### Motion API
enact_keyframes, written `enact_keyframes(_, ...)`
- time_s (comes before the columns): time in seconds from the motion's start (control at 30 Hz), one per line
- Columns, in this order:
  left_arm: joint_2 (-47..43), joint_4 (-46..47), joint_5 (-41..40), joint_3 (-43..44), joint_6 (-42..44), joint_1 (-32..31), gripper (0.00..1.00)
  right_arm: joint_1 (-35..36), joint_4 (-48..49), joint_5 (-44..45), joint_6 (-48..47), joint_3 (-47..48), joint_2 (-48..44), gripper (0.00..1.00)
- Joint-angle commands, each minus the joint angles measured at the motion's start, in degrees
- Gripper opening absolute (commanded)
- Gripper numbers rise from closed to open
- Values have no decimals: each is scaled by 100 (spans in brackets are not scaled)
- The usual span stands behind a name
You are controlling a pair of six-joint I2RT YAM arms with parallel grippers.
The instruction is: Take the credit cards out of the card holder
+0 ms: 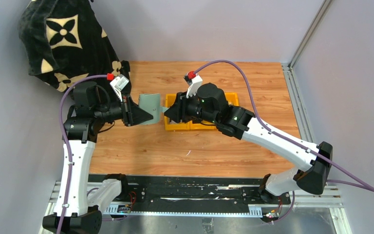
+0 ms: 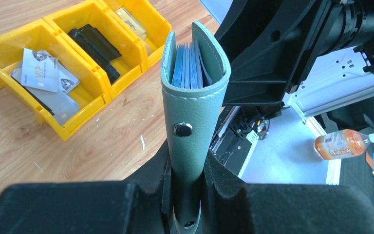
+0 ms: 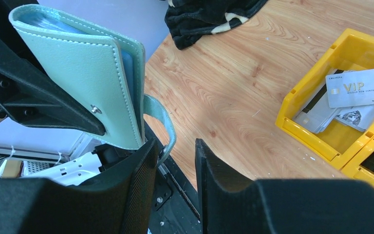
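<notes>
My left gripper (image 1: 145, 116) (image 2: 192, 157) is shut on the lower end of the pale green card holder (image 1: 150, 107) (image 2: 195, 112) (image 3: 78, 73) and holds it above the table. Grey-blue inner pockets (image 2: 190, 66) show at its top; I cannot tell any cards apart among them. My right gripper (image 1: 168, 113) (image 3: 176, 142) faces the holder with a gap between its fingers. The closure tab (image 3: 160, 114) hangs into that gap against the left finger (image 3: 143, 165). White VIP credit cards (image 2: 39, 70) (image 3: 358, 87) lie in a yellow bin, and a tan card (image 2: 129, 19) lies in another.
The row of yellow bins (image 1: 230, 96) (image 2: 85, 105) (image 3: 297, 109) stands just behind my right gripper; its middle bin holds a black wallet-like item (image 2: 95, 46). A black patterned blanket (image 1: 63, 39) is heaped at the back left. An orange bottle (image 2: 343, 145) lies off the table.
</notes>
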Motion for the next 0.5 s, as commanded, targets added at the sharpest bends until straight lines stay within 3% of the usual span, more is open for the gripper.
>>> enact_keyframes(0.0, -124, 114, 218, 219, -121, 28, 0, -87, 95, 79, 75, 163, 70, 36)
enact_keyframes(0.27, -176, 163, 246, 208, -167, 32, 0, -96, 265, 102, 193, 160, 146, 33)
enact_keyframes(0.47, -184, 163, 280, 213, -176, 32, 0, -122, 510, -52, 276, 116, 47, 43)
